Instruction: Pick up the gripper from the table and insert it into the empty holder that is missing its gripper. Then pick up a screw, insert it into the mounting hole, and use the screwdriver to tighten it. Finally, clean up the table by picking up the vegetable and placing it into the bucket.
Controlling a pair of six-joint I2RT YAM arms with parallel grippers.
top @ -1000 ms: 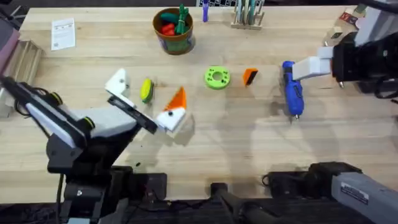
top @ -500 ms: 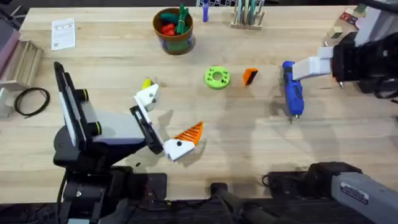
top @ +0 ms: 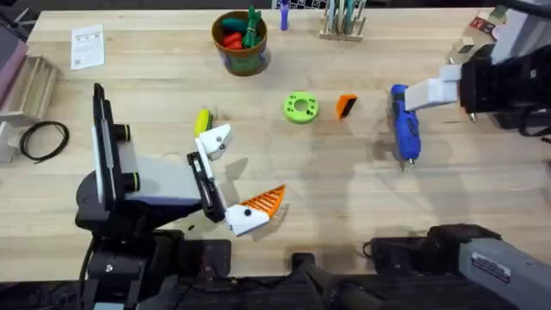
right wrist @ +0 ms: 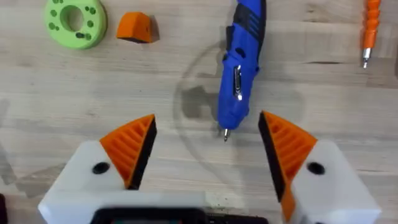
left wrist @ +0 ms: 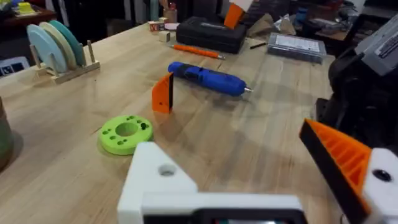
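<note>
Nothing is judged done yet. The orange wedge-shaped gripper (top: 346,106) lies loose on the wooden surface (top: 327,198), at 3 o'clock of the green disc (top: 300,108). The bare white holder (top: 215,140) is unfilled. Left pincer (top: 232,176) and right pincer (right wrist: 205,155) are spread, empty. The glossy blue screwdriver (top: 403,125) and yellow vegetable (top: 202,121) are untouched; the bucket (top: 240,53) stands at 12 o'clock.

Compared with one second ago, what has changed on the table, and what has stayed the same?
The left arm swung round: its hand turned away from the yellow vegetable and drew back toward the near edge, open and holding nothing. The vegetable is now partly covered, in the same place. The right hand hangs open over the blue screwdriver as before. The orange gripper, green disc and bucket did not move.
</note>
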